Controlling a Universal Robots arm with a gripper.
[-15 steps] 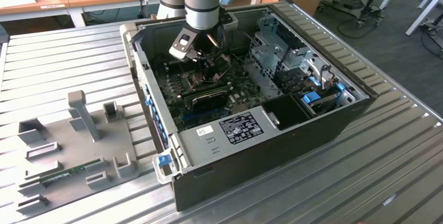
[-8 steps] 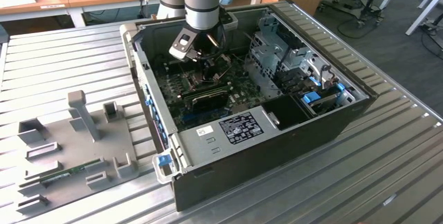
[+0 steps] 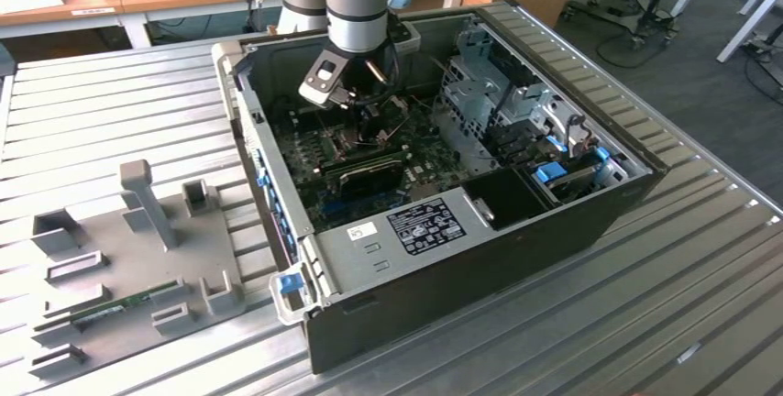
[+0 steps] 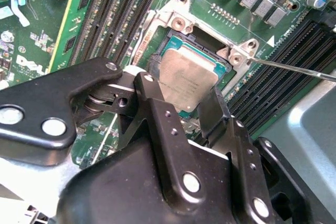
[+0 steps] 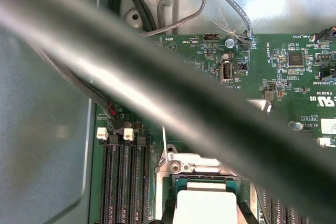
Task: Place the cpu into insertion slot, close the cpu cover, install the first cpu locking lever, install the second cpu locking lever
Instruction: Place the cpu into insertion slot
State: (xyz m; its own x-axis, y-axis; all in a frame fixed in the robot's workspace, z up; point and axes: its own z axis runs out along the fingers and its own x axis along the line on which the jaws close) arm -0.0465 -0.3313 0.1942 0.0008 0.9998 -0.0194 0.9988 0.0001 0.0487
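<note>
Two black fingers (image 4: 157,114) of my claw (image 4: 181,90) stand on opposite edges of the cpu (image 4: 188,74). They are closed in to its width and pressed against its sides, so I have it gripped. The cpu lies face up right over the insertion slot (image 4: 202,40), inside the slot's silver frame; whether it is fully seated I cannot tell. In the first wrist view the cpu (image 5: 205,205) shows its pale face between my dark fingertips in the same way. Long black memory slots (image 4: 121,19) run beside the socket on the green board. In the exterior view my claw (image 3: 361,103) reaches down into the open computer case (image 3: 490,258), which lies on the ribbed metal counter (image 3: 110,112).
</note>
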